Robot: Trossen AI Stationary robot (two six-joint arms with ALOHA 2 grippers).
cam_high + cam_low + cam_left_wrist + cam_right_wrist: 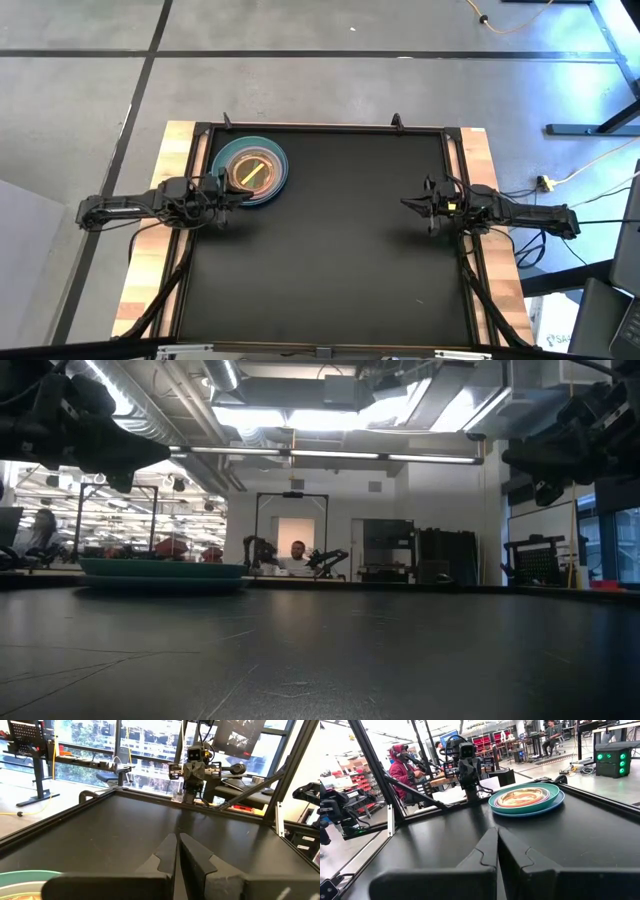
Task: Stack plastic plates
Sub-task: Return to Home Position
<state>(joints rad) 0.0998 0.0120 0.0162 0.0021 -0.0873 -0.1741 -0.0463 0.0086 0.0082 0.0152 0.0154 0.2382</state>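
Observation:
The plastic plates (250, 171) sit in one stack near the table's far left corner: a blue large plate lowest, a teal one on it, smaller translucent orange and pink ones nested inside. The stack also shows in the low view (160, 571) and the right wrist view (526, 797); a pale rim (25, 879) peeks into the left wrist view. My left gripper (226, 190) hovers shut just beside the stack's near-left rim, raised above the table. My right gripper (410, 203) hovers shut near the table's right edge, touching nothing.
The black table mat (330, 250) is bordered by a raised black frame (320, 128) and wooden side strips. Beyond the far edge stands lab furniture, and people sit there. The mat between the two grippers and toward the near edge carries nothing.

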